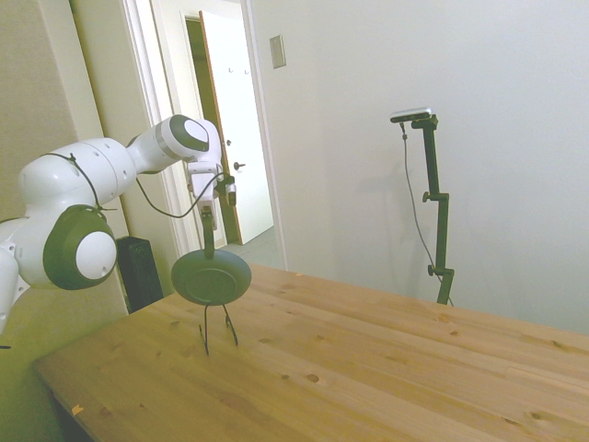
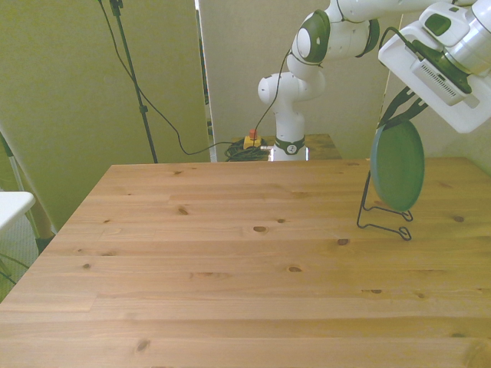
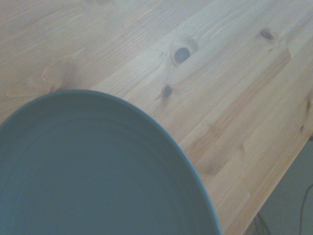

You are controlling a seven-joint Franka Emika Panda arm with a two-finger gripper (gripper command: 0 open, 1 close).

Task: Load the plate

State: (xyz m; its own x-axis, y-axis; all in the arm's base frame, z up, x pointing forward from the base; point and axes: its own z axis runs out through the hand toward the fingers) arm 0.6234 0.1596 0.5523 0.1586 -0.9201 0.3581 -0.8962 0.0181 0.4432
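Note:
The grey-green plate (image 2: 397,165) stands on edge, upright, over the thin black wire stand (image 2: 381,221) near the table's edge at the front view's right. My gripper (image 2: 405,113) comes down from above and is shut on the plate's top rim. From the side, the plate (image 1: 211,276) hangs below the gripper (image 1: 209,247), with the stand's legs (image 1: 217,329) under it. I cannot tell whether the plate's lower rim rests in the stand. In the wrist view the plate (image 3: 93,171) fills the near part, with wood beyond it.
The wooden table (image 2: 230,268) stretches wide across the front view's left and middle. Its edge (image 3: 274,186) runs close beside the plate. A doorway (image 1: 230,138) and a dark box (image 1: 140,269) lie behind the arm, off the table.

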